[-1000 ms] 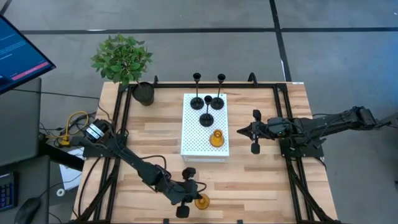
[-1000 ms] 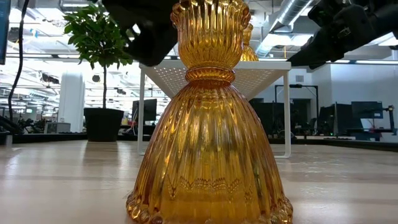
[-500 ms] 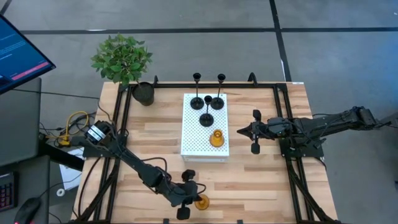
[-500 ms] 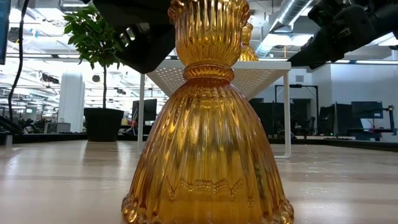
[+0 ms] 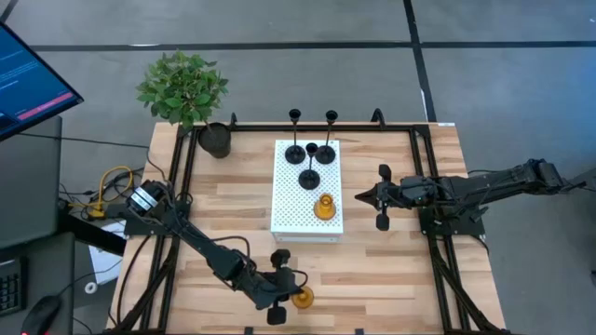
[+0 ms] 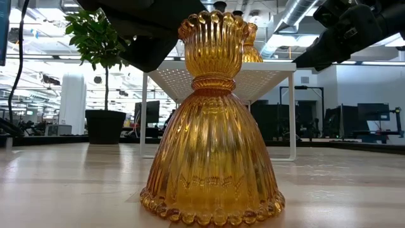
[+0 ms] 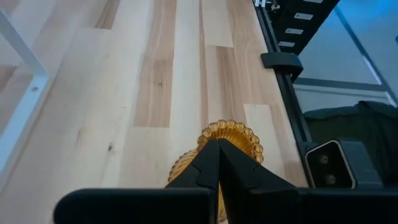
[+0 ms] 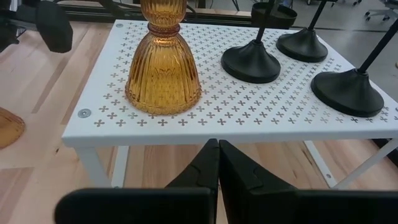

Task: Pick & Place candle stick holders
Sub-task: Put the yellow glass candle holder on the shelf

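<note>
Since the only holder off the rack is the one nearest me, I note that one first.

Amber holder on the table: the amber candle stick holder [image 6: 212, 120] stands upright on the wooden table [image 5: 372, 270] near its front edge, well apart from the white rack [image 5: 284, 219].

Left gripper: the left gripper [image 5: 277, 286] sits just beside that holder; in the left wrist view its fingers are pressed together with nothing between them, the ribbed rim showing just beyond the tips.

Right gripper: the right gripper [image 5: 380, 197] waits to the right of the rack, fingers likewise closed on nothing.

Rack load: the second amber holder [image 8: 163, 68] and the black holders [image 8: 252, 59] stand on the perforated top.

Material, as I judge it: pressed glass, rigid, probably heavy for its size, and it would chip or crack if knocked over or dropped.

Surface: glossy and ribbed, so I expect it to be slippery under hard fingers, though the ribs may give some bite.

Where I would take hold: the narrow waist between cup and skirt, where both flares would stop it sliding up or down.

Where I would not: the wide skirt, likely too broad, and the scalloped cup rim, which looks thin.

What the grasp needs: fingers opened first, then a level approach.

Risk: a closed tip nudging the cup could tip it.
</note>
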